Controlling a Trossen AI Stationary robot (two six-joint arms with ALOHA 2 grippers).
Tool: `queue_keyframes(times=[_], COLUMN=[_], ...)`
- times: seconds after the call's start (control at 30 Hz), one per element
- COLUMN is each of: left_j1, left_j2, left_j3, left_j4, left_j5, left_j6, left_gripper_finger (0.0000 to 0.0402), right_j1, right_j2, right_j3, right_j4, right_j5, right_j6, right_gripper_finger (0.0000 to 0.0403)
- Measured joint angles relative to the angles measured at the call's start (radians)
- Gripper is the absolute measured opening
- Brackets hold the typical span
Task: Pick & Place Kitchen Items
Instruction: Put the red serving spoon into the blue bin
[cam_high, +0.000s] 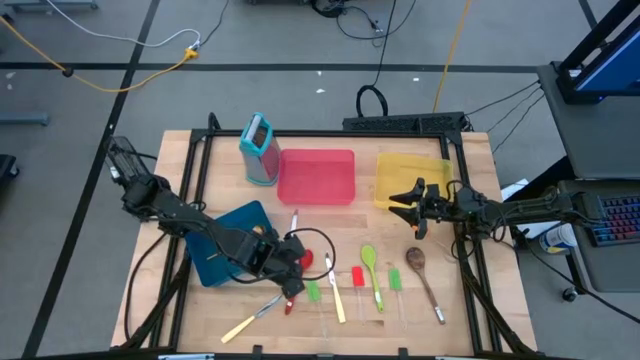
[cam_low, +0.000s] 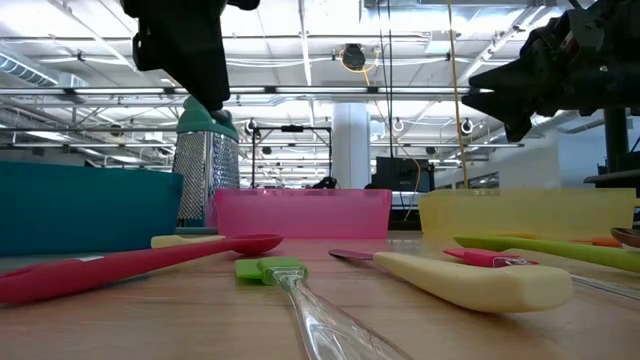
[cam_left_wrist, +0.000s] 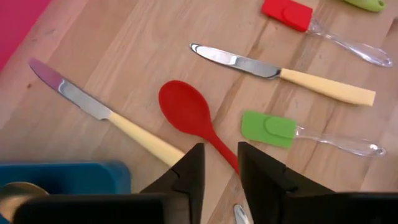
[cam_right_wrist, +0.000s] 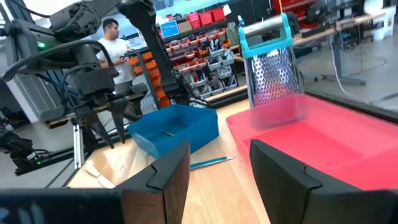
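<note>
My left gripper (cam_left_wrist: 221, 171) hangs open above the red spoon (cam_left_wrist: 185, 111), near the blue tray (cam_high: 232, 240). The spoon lies flat on the table, and in the left wrist view its handle runs under the gap between the fingers without touching them. Around it lie a cream-handled knife (cam_left_wrist: 99, 112), a second knife (cam_left_wrist: 283, 73), a green spatula (cam_left_wrist: 272, 129) and a red spatula (cam_left_wrist: 287, 12). My right gripper (cam_high: 408, 206) waits open and level at the yellow tray's (cam_high: 405, 170) near edge, with nothing between its fingers (cam_right_wrist: 168, 177).
A red tray (cam_high: 316, 176) and an upright teal grater (cam_high: 259, 148) stand at the back. A green spoon (cam_high: 371, 272), another green spatula (cam_high: 395, 280), a wooden spoon (cam_high: 422, 268) and a third knife (cam_high: 250, 320) lie near the front edge. A person (cam_right_wrist: 112, 40) stands beyond the table.
</note>
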Motion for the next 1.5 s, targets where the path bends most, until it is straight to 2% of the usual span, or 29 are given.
queue_keyframes(times=[0.23,0.43,0.8,1.5], left_j1=[-0.009,-0.025,-0.03,0.015], left_j2=[0.001,0.046,0.171,0.284], left_j3=[-0.001,-0.001,-0.001,-0.001], left_j4=[0.009,0.092,0.153,0.119], left_j5=[0.003,0.013,0.113,0.114], left_j6=[-0.076,-0.182,-0.218,-0.21], left_gripper_finger=[0.0137,0.0131,0.0122,0.0122], right_j1=[0.0,0.0,0.0,0.0], right_j2=[0.0,0.0,0.0,0.001], right_j3=[0.0,0.0,0.0,0.0], right_j4=[0.01,0.01,0.017,0.017], right_j5=[0.0,0.0,0.0,0.0], right_j6=[-0.029,-0.029,-0.029,-0.029], right_gripper_finger=[0.016,0.016,0.016,0.016])
